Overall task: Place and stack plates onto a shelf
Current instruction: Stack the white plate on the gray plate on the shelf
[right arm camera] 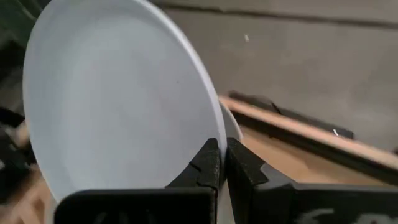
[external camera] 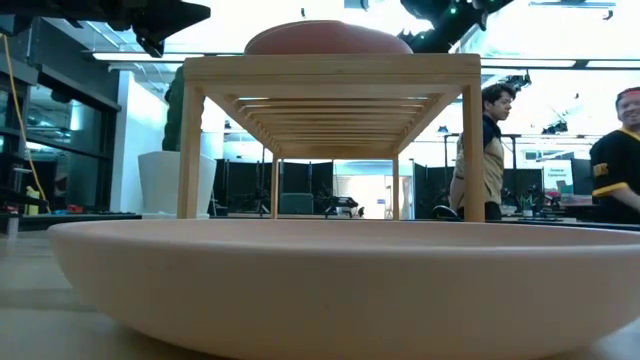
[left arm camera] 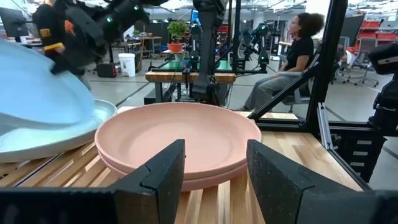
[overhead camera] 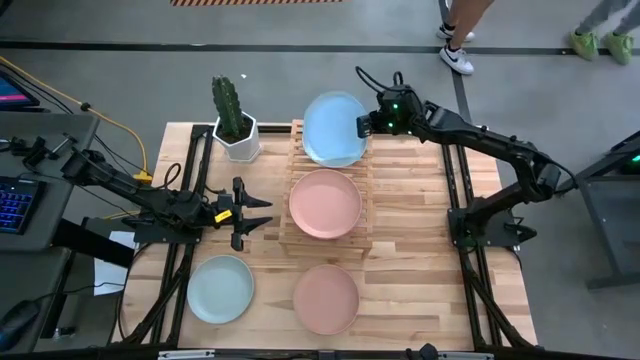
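Light blue round matte plate [overhead camera: 333,128] is pinched by right gripper [overhead camera: 365,125] fingers, tilted for stacking at the pale slatted wooden shelf's [overhead camera: 300,238] far end; left gripper [overhead camera: 258,215] fingers partly open, beside the shelf.

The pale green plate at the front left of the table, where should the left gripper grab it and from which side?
Probably by the raised rim of the pale green plate, on the edge nearest the open left gripper, coming down from above. It lies flat on the table with bare wood all around, so only the rim offers a pinch.
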